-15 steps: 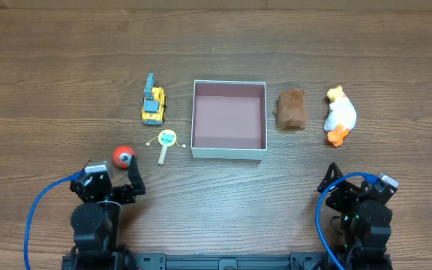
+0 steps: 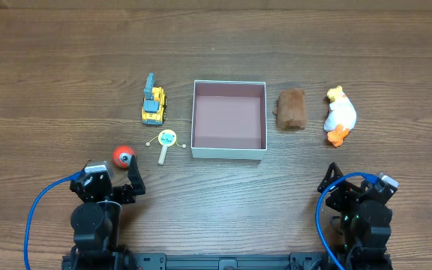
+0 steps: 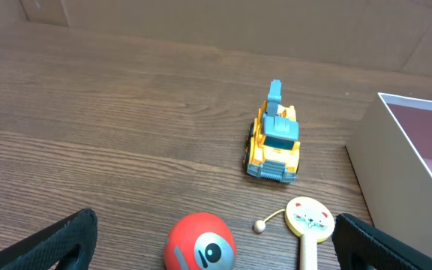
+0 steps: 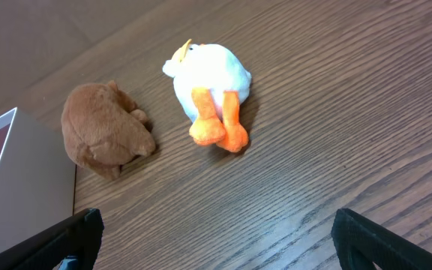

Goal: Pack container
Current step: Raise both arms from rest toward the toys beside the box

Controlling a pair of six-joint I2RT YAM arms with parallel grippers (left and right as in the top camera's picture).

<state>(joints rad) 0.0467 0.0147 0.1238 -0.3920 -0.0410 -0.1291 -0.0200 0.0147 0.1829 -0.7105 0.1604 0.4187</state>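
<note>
Fingers spread wide on left gripper (image 3: 216, 225) and right gripper (image 4: 216, 221), nothing held. Box (image 2: 229, 153) mid-table, empty. Ball (image 3: 199, 244) just ahead of left gripper: straddle squarely, close gently, round toy likely to roll.

container (image 2: 229, 153) centre; digger (image 2: 154, 105), rattle (image 2: 166, 142), ball (image 2: 124, 156) to its left; plush animal (image 2: 292, 109) just right, plush duck (image 2: 340, 116) beyond

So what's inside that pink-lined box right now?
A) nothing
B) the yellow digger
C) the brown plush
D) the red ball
A: the box shows only its bare pink floor, while the yellow digger, red ball and brown plush all lie outside it.
</note>
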